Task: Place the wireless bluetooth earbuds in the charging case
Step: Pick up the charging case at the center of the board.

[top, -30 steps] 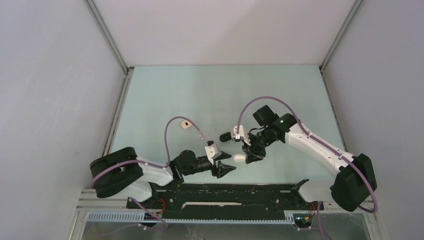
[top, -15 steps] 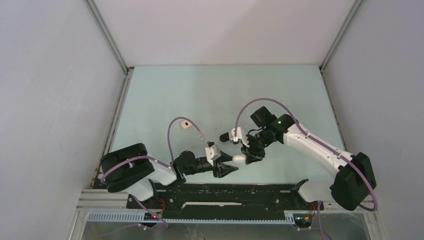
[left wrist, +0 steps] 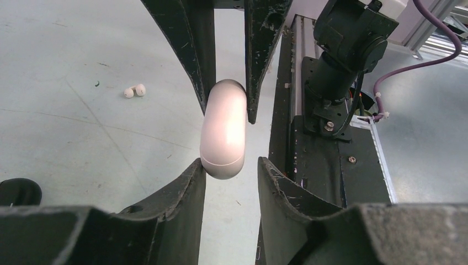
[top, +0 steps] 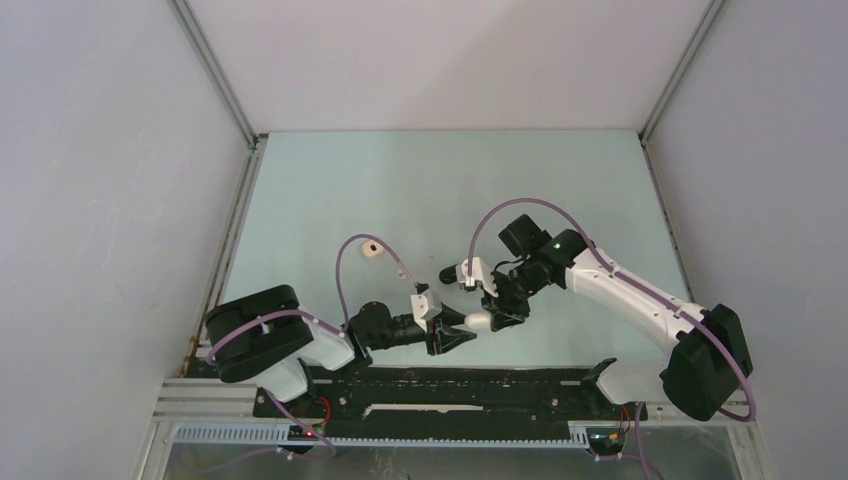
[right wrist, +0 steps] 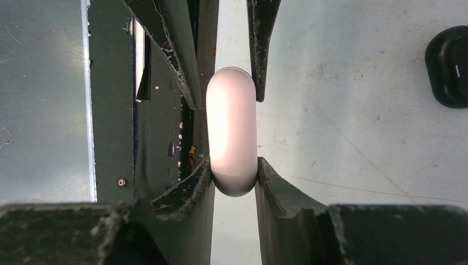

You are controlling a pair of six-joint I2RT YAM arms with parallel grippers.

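left claw [top: 468, 332] has narrowed around the pale pink pill-shaped plastic case [left wrist: 223, 132], one side not yet touching; right claw [top: 496, 318] grips it. i expect opening next.

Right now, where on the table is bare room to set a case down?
Bare: the far half of the table, beyond the black case. Crowded: near middle, where the left gripper and right gripper meet at the pale case.

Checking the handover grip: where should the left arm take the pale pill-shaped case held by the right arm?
Take the pale case at its free rounded end, jaws across the narrow width, coming end-on from the side opposite the right gripper. It is a long capsule and the right jaws cover its other end.
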